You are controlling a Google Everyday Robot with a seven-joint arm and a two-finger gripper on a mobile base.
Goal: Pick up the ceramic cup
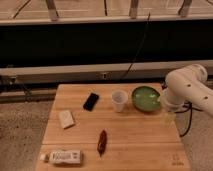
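Note:
The ceramic cup [119,100] is small, plain white and handleless, and stands upright near the back middle of the wooden table [135,145]. A wide green bowl [146,98] sits just to its right. My white arm [187,86] comes in from the right. The gripper [168,116] hangs below the wrist at the table's right edge, just right of and in front of the green bowl. It is about a bowl's width from the cup and touches nothing.
A black phone [91,101] lies left of the cup. A small white block [66,119] lies at the left. A dark red object [102,142] lies front centre. A white labelled bottle [62,157] lies at the front left corner. A dark wall and cable run behind.

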